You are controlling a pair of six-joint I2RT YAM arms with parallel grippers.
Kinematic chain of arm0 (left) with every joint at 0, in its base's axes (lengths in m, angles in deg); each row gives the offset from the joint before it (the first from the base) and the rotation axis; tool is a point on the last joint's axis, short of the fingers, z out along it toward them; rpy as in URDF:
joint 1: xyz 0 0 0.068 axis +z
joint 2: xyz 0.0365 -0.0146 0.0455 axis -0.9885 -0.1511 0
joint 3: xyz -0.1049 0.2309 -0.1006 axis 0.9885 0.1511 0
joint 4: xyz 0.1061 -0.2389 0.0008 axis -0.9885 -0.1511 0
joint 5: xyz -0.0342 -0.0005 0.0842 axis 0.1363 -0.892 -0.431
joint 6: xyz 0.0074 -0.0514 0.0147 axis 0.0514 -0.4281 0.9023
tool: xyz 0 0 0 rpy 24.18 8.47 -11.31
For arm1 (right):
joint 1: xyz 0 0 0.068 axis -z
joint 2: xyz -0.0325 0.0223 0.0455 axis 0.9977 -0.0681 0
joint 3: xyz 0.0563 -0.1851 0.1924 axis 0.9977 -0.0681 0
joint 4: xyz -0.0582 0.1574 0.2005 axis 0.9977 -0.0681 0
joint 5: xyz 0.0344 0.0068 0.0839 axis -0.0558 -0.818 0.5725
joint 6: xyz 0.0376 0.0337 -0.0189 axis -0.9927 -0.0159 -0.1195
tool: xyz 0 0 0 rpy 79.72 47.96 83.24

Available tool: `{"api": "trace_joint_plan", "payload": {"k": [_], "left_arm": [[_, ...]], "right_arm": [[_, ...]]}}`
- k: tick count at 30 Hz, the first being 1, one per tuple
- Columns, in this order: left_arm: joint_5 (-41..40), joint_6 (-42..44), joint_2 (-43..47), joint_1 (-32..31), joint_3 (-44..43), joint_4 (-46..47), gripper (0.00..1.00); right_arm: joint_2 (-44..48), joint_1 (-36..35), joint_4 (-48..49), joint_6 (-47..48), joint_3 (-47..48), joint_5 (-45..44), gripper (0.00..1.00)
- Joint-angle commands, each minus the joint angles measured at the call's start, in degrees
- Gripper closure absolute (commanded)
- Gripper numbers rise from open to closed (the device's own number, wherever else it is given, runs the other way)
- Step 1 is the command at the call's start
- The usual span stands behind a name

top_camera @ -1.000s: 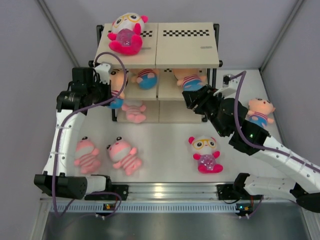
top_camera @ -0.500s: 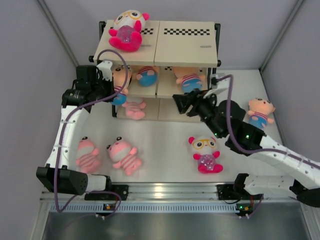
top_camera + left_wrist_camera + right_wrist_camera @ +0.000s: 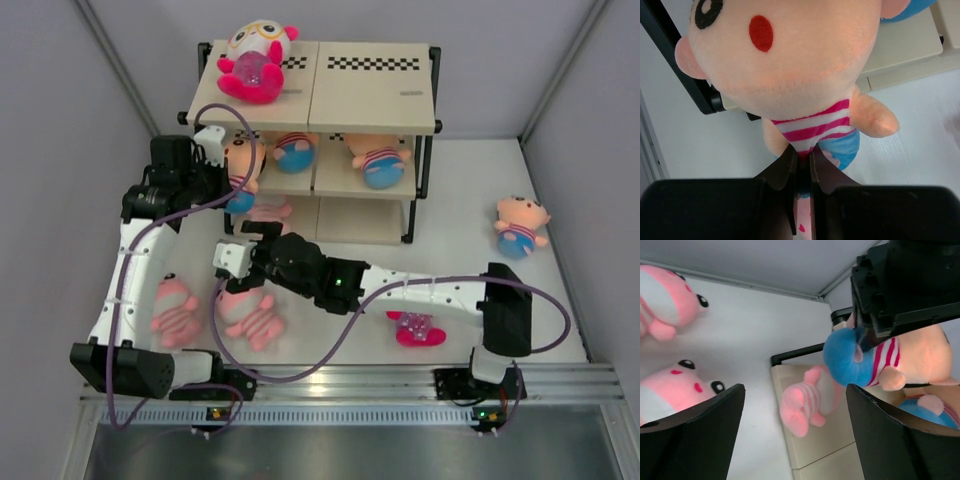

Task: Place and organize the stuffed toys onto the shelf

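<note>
Right fingers [image 3: 690,440] leftward, beside pink toy [image 3: 670,387]

I see the three-tier shelf of beige boards on a black metal frame [image 3: 370,95] standing at the table's far edge. A white-and-magenta plush doll with glasses [image 3: 255,60] lies at the left of the top board. On the middle tier lie a peach plush doll with blue bottoms [image 3: 293,152] and a second peach doll in a striped shirt [image 3: 375,160]. A third peach doll [image 3: 805,65] sits at that tier's left end, its shirt pinched by the left gripper [image 3: 801,152]. A pink striped plush doll [image 3: 268,212] lies on the bottom board. Near the table's near-left corner lie two more pink striped dolls, one [image 3: 175,310] beside the other [image 3: 250,318]. Another white-and-magenta doll [image 3: 415,328] lies mostly hidden toward the near edge, and a fourth peach doll [image 3: 520,225] lies by the right edge.
</note>
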Motion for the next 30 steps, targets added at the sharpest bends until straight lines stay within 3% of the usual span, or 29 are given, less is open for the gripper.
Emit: {"api": "trace_joint_plan", "payload": {"k": [1, 9, 20, 27, 30], "left_arm": [[2.2, 0.2, 3.2, -0.3, 0.3, 3.8, 0.92], [4.2, -0.4, 3.5, -0.3, 0.1, 3.8, 0.92], [5.7, 0.1, 2.3, -0.3, -0.2, 3.9, 0.92], [5.3, 0.6, 3.3, -0.3, -0.4, 3.9, 0.92], [5.6, 0.7, 3.9, -0.3, -0.2, 3.8, 0.92]], "right_arm": [[0.6, 4.3, 12.4, 7.7, 3.4, 4.4, 0.18], [-7.4, 10.4, 16.9, 5.6, 7.4, 8.0, 0.16], [-10.7, 11.7, 11.3, 4.4, 9.7, 12.5, 0.16], [-13.3, 11.9, 11.6, 1.3, 12.7, 8.0, 0.34], [-13.9, 12.4, 9.3, -0.2, 14.3, 7.9, 0.34]]}}
